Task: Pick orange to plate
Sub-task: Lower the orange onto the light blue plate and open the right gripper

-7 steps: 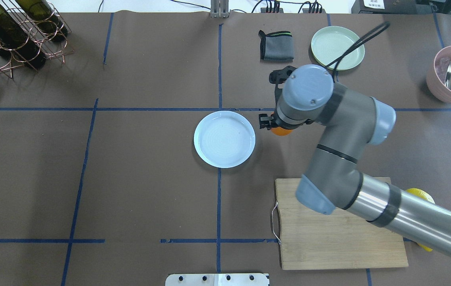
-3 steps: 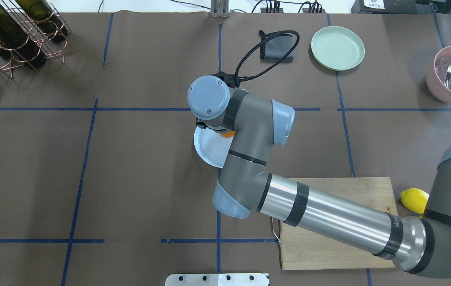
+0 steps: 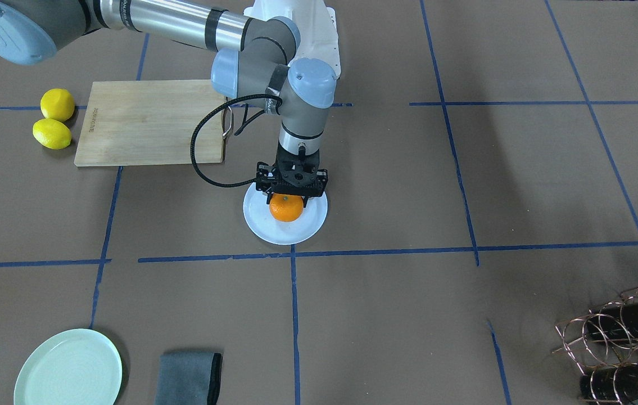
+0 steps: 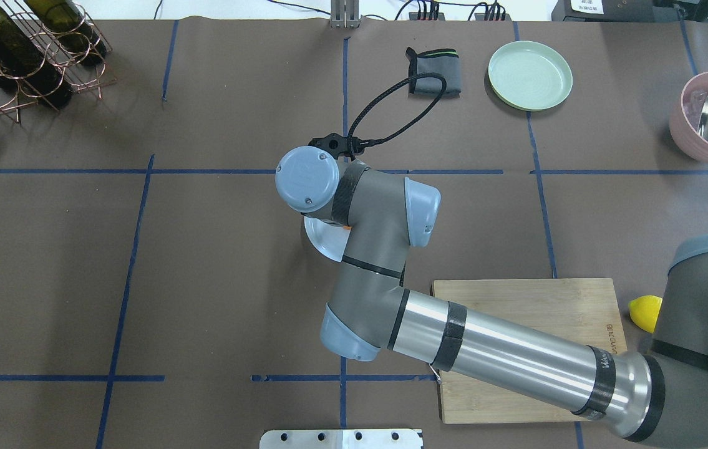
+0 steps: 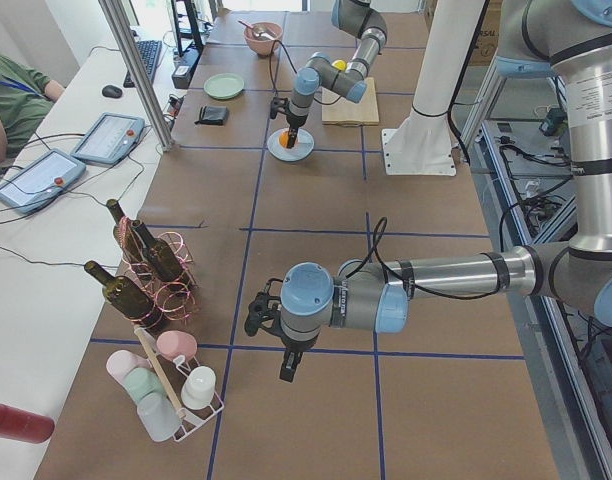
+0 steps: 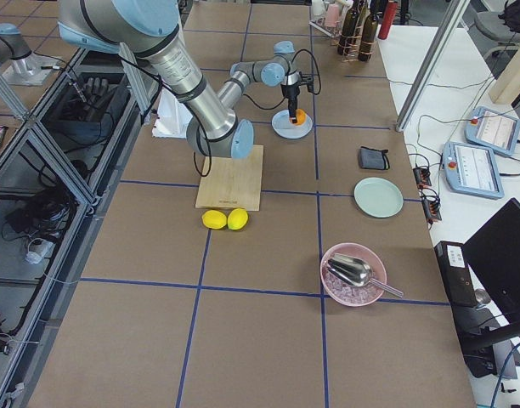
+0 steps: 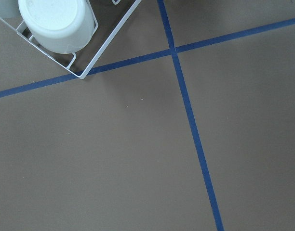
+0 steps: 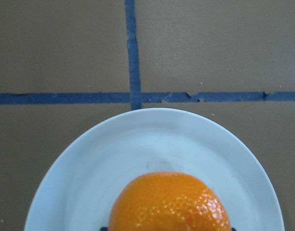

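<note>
Right gripper over the white plate: you see it pointing straight down, its fingers closed on the upper sides of the orange. The orange is over the plate's centre; you cannot tell whether it touches the plate.

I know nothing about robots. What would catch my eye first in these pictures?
The bright orange stands out first, gripped by the right arm's black tool on or just above the white plate in the middle of the table. Next come two yellow lemons beside the wooden cutting board, and dark wine bottles in a copper wire rack at a corner.
</note>
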Available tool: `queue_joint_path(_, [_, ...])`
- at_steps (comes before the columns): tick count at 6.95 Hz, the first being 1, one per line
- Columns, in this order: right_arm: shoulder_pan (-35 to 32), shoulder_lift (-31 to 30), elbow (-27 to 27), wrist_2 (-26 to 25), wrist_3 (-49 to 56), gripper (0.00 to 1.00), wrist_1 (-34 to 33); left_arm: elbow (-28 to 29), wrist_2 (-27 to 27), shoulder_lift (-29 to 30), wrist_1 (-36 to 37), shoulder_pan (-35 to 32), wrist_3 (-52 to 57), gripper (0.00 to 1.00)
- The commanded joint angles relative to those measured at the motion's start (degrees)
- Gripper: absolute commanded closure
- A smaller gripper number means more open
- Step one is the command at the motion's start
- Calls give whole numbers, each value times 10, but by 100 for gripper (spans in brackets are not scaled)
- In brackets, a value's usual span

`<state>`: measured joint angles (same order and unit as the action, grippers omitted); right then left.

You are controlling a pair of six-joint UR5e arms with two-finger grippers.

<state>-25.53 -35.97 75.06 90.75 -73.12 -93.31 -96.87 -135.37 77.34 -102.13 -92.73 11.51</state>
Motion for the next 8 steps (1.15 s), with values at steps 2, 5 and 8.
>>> queue_joint_path(2, [5, 3, -3, -7, -6, 0, 0, -2, 0, 0, 0, 0, -1, 0])
queue_joint_path(5, [-28, 2, 22, 30, -2, 0, -1, -4, -2, -1, 0, 0, 0, 0])
queue_joint_path(8, [-151, -85, 126, 152, 196, 0, -32, 4, 1, 0, 1, 1, 4, 0])
